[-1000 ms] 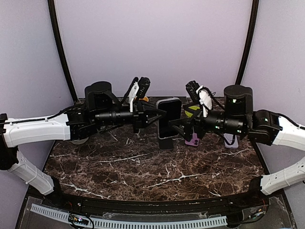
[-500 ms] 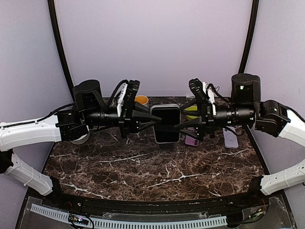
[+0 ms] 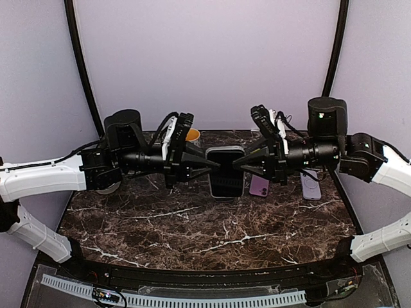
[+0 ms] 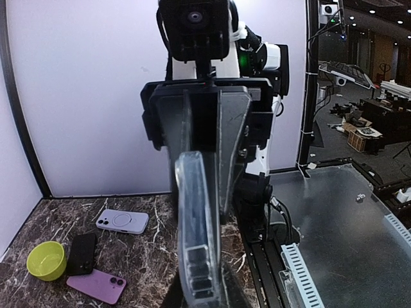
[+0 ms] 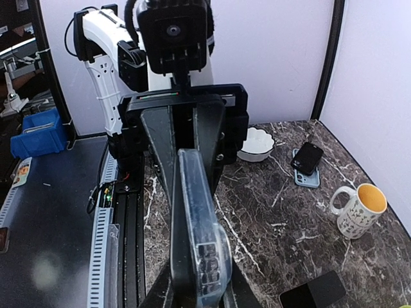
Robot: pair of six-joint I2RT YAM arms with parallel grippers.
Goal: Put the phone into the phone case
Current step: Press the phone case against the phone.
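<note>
Both claws meeting mid-air over middle of far edge of desk (image 3: 192, 234). Left claw (image 3: 210, 165) pinched tight on one side of phone case (image 4: 196, 244), right claw (image 3: 239, 163) still closing on opposite side. Phone (image 3: 226, 168) inside clear rim, dark face toward overhead camera, held off desk between them. Wrist views only edge-on, so can't tell if fully seated. Purple phone (image 3: 259, 186) and lilac case (image 3: 311, 185) lying toward far right corner. White mug (image 3: 191, 135) at far edge.
</note>
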